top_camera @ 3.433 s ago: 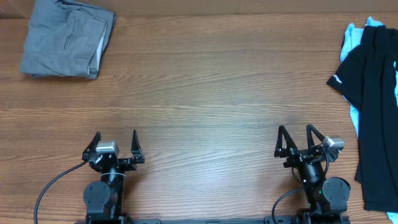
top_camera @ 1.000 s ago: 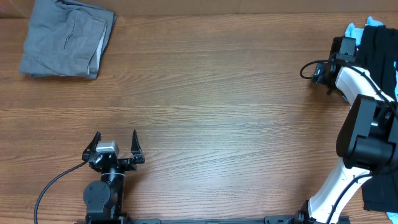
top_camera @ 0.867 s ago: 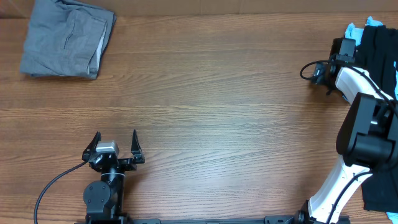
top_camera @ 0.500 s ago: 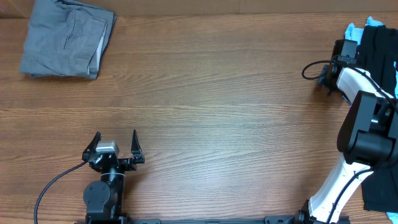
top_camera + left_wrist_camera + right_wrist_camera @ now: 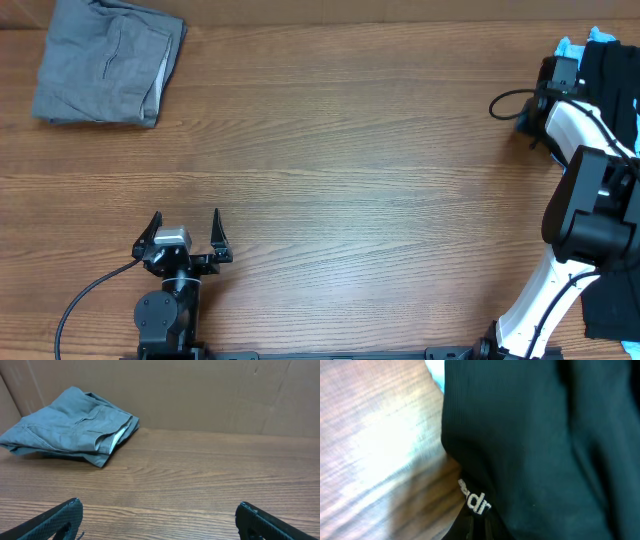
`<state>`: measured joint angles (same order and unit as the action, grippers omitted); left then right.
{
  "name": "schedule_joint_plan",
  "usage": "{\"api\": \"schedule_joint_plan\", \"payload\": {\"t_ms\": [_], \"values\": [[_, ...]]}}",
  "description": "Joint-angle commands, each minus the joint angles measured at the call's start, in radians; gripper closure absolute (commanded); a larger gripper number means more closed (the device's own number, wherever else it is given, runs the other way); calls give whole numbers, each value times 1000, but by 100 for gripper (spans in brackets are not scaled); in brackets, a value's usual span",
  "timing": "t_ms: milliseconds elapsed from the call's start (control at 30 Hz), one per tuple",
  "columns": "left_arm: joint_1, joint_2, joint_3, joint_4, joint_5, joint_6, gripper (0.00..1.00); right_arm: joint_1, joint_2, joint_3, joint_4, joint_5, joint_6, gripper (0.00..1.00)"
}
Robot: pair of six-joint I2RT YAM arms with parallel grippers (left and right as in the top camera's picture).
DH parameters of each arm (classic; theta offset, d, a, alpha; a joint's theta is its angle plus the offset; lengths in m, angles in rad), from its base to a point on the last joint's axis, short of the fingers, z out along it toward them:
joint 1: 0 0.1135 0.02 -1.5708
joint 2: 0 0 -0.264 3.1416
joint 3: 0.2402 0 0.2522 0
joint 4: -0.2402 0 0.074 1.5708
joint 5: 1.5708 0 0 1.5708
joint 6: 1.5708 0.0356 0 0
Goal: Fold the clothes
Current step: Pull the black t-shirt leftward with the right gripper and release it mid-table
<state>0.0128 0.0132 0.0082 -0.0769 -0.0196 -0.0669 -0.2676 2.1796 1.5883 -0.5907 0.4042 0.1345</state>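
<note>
The black shirt [image 5: 612,90] lies bunched at the table's right edge. My right arm [image 5: 572,125] reaches over its sleeve, and its wrist hides the fingertips from above. In the right wrist view my right gripper [image 5: 481,529] is shut on the black sleeve [image 5: 530,450], pinching the hem just below the white lettering [image 5: 474,499]. My left gripper [image 5: 186,225] stands open and empty near the front left; in its own view the left gripper [image 5: 159,509] has only bare wood between its fingers.
A grey folded garment [image 5: 108,60] lies at the back left corner, also seen as the grey garment [image 5: 75,425] in the left wrist view. A light blue shirt [image 5: 568,50] peeks out under the black one. A brown wall backs the table [image 5: 330,150].
My right gripper has closed on the black sleeve's hem, and the right arm has moved far toward the back and somewhat to the right, and come down. The left arm has not moved.
</note>
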Motion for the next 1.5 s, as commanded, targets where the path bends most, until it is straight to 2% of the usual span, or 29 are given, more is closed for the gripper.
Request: {"api": "schedule_joint_plan", "payload": {"t_ms": [0,233,467,633,833,1033,1267,1367,1467], "values": [[2,-9,-3,3,-9,23,0,-4,-91,90,-20,26,23,96],[2,-9,-3,3,-9,23,0,-1,-215,194,-95,67,22,96],[2,-9,-3,3,-9,23,0,38,-378,207,-107,65,22,96],[2,-9,-3,3,-9,23,0,166,-505,208,-76,-37,-37,96],[2,-9,-3,3,-9,23,0,394,-607,208,5,-298,-38,96],[2,-9,-3,3,-9,23,0,623,-598,208,83,-586,-16,96],[2,-9,-3,3,-9,23,0,901,-480,206,111,-726,113,96],[2,-9,-3,3,-9,23,0,990,-402,206,114,-734,125,83],[2,-9,-3,3,-9,23,0,1008,-374,206,110,-703,124,73]]}}
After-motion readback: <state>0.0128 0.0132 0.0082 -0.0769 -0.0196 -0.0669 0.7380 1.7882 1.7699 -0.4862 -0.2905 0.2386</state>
